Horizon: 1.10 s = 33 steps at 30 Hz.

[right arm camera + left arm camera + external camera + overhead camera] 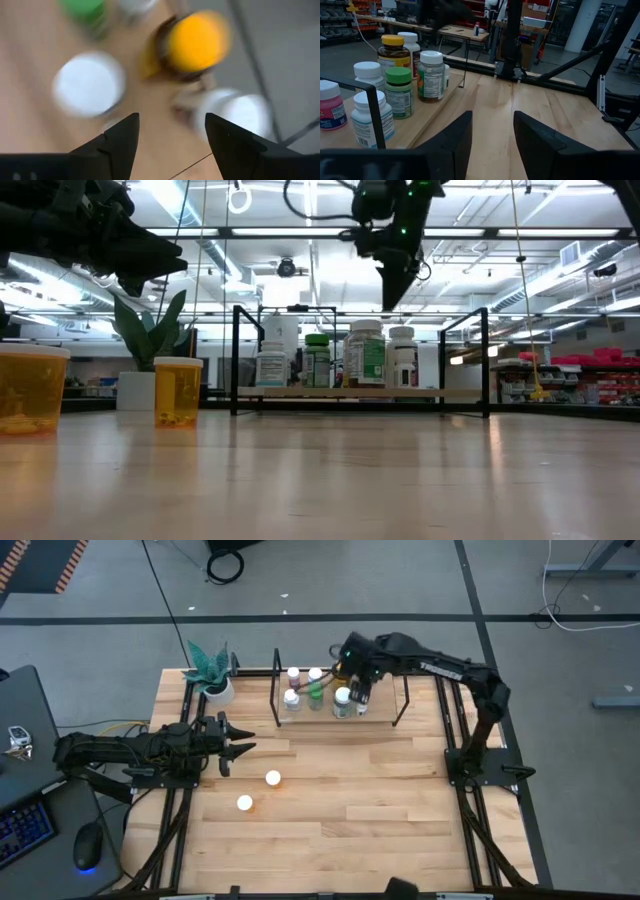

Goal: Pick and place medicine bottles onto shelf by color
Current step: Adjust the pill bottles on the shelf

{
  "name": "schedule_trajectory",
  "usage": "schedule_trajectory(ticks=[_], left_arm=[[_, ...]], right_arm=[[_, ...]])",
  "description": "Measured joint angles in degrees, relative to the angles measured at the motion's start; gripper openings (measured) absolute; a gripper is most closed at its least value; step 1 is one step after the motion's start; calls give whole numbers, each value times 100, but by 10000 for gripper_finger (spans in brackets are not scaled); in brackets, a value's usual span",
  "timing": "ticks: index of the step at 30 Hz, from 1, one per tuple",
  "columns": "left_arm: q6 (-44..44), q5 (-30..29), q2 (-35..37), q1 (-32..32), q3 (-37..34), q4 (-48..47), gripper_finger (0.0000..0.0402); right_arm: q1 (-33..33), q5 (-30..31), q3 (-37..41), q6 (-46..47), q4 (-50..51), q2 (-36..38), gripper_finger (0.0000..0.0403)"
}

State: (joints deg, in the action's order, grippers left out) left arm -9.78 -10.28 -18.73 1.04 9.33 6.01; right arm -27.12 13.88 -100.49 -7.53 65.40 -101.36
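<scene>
This is a robotics lab set in a large industrial hall. A wooden bench [330, 830] stands on grey concrete floor crossed by loose cables [585, 620]. A keyboard [20, 830] and mouse [87, 845] sit alongside. Beyond, long ceiling strip lights [300, 232] hang over stocked storage racks [590, 375].

Two dark jointed arms, black pincers
</scene>
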Motion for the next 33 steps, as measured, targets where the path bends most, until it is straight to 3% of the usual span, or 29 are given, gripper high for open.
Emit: schedule_trajectory(ticks=[3, 9, 16, 20, 33], left_arm=[[2, 2, 0, 1, 1, 1, 155], [0, 0, -1, 1, 0, 1, 155], [-2, 0, -1, 0, 0, 3, 149], [-2, -2, 1, 2, 1, 3, 154], [-2, 2, -1, 0, 0, 3, 149]], right_arm=[[-326, 118, -2, 48, -521, 137, 229], [-1253, -204, 3, 627, -750, 94, 205], [-1855, -605, 15, 730, -1153, -87, 184], [-2046, -896, 15, 510, -1167, -268, 175], [-2102, -904, 13, -19, -954, -453, 165]])
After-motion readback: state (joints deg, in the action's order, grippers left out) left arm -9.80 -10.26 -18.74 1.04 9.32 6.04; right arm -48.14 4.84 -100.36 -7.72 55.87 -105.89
